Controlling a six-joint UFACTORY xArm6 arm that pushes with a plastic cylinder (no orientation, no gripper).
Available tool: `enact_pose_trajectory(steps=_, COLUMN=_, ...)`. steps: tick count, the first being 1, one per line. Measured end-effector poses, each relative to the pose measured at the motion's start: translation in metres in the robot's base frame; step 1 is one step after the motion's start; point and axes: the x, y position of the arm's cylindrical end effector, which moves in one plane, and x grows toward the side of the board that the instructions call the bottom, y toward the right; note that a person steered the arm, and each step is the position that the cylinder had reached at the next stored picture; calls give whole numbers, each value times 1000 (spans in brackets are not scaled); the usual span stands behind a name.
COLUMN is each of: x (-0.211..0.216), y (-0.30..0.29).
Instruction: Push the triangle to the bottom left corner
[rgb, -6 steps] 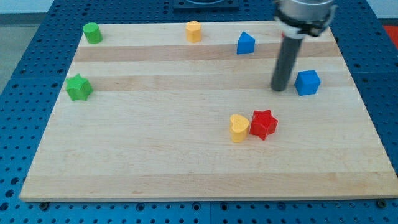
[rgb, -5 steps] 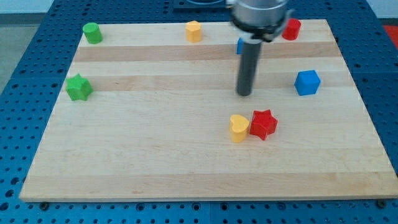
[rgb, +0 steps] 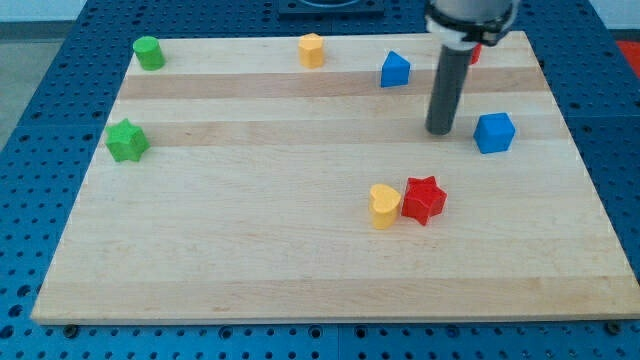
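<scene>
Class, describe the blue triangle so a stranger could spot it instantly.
Start on the wooden board, along its top edge, right of centre. The blue triangle sits there, left of my tip. Unlike the blue cube below-right, it has a peaked top.

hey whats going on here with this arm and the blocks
A robot arm with a rod is working a wooden board of small blocks. My tip sits between the blue triangle, up and to the view's left, and the blue cube at the view's right, touching neither. The triangle is still near the view's top, far from the bottom left corner.
</scene>
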Motion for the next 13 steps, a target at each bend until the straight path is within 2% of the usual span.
enact_pose_trajectory(steps=2, x=-83, y=5)
enact_pose_trajectory(steps=3, x=-106, y=-8)
enact_pose_trajectory(steps=5, x=-103, y=-137)
enact_pose_trajectory(steps=6, x=-87, y=-180)
enact_pose_trajectory(steps=7, x=-101, y=-172)
enact_pose_trajectory(steps=8, x=-105, y=-130)
enact_pose_trajectory(steps=10, x=-55, y=-137)
enact_pose_trajectory(steps=11, x=-67, y=-123)
enact_pose_trajectory(steps=12, x=-68, y=-84)
enact_pose_trajectory(steps=13, x=-56, y=-83)
